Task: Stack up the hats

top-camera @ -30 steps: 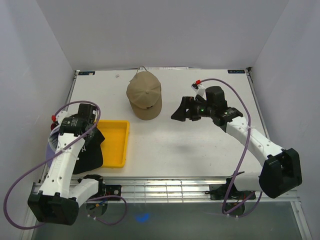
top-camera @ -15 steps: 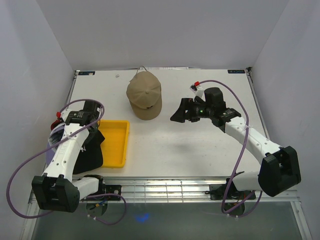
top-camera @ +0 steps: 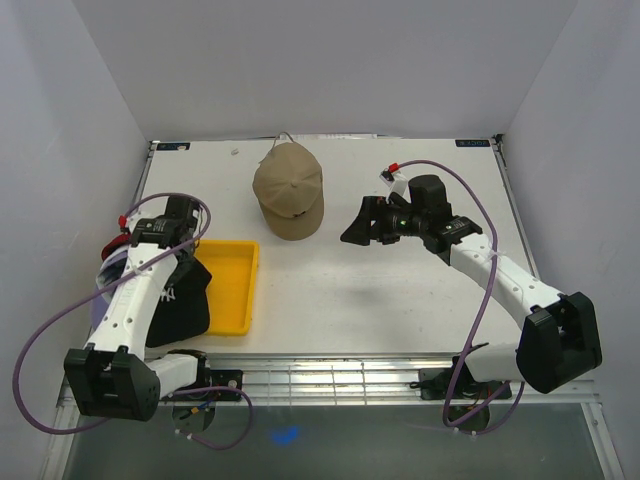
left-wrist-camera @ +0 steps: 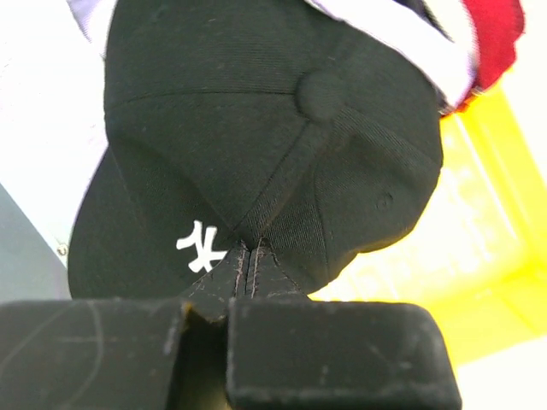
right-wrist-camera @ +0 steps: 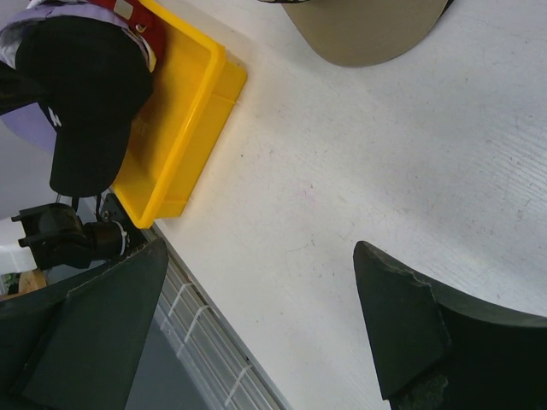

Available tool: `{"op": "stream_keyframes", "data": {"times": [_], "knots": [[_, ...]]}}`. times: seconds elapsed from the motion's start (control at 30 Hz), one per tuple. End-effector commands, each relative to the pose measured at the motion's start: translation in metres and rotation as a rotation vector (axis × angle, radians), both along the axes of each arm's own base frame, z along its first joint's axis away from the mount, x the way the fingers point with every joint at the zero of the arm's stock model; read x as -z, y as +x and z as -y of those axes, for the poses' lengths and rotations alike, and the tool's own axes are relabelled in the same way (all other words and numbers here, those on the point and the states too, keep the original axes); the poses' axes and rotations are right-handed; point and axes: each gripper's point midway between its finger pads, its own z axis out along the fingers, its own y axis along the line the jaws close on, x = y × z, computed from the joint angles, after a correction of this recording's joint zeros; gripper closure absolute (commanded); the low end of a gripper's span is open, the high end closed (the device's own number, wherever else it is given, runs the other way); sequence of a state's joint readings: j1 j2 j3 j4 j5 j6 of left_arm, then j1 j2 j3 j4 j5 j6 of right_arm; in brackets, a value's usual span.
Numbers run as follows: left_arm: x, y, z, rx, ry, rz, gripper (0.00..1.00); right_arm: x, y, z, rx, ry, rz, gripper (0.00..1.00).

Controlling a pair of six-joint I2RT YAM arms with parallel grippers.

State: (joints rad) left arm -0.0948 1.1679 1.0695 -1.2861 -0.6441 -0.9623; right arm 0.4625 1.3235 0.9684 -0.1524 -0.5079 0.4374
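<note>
From above, the tan hat [top-camera: 288, 190] sits far back on the table [top-camera: 400, 300], the right gripper [top-camera: 350, 230] floats beside it, and the left gripper [top-camera: 183, 262] is down on the black hat [top-camera: 180, 305], just left of the yellow tray [top-camera: 228, 285]. The left wrist camera shows the fingers squeezed shut on a little fold of the black hat, with a white hat [left-wrist-camera: 402, 34] and a red hat [left-wrist-camera: 500, 34] peeking out behind. The right wrist camera shows its fingers wide apart over the table, holding nothing
</note>
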Motion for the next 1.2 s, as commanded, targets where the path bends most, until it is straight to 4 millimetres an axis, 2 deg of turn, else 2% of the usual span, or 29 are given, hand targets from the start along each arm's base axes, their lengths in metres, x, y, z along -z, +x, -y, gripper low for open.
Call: {"op": "stream_keyframes", "data": {"times": [0.0, 0.23, 0.47, 0.8, 1.0, 1.13, 1.17], "knots": [[-0.020, 0.015, 0.009, 0.085, -0.044, 0.050, 1.00, -0.017, 0.001, -0.005, -0.019, 0.040, 0.063, 0.06], [-0.042, 0.022, 0.029, 0.186, -0.139, 0.110, 1.00, -0.016, 0.000, -0.003, -0.010, 0.038, 0.059, 0.06], [-0.070, 0.033, 0.058, 0.297, -0.279, 0.199, 1.00, -0.020, 0.002, -0.002, 0.001, 0.034, 0.064, 0.06], [-0.106, 0.040, 0.083, 0.392, -0.388, 0.278, 1.00, -0.026, 0.004, -0.002, 0.011, 0.036, 0.068, 0.06], [-0.140, 0.054, 0.103, 0.449, -0.473, 0.364, 1.00, -0.035, 0.009, -0.003, 0.021, 0.034, 0.080, 0.06], [-0.164, 0.074, 0.108, 0.461, -0.488, 0.423, 1.00, -0.041, 0.011, -0.003, 0.027, 0.033, 0.084, 0.06], [-0.175, 0.078, 0.110, 0.475, -0.492, 0.454, 1.00, -0.043, 0.012, -0.003, 0.030, 0.034, 0.088, 0.06]]}}
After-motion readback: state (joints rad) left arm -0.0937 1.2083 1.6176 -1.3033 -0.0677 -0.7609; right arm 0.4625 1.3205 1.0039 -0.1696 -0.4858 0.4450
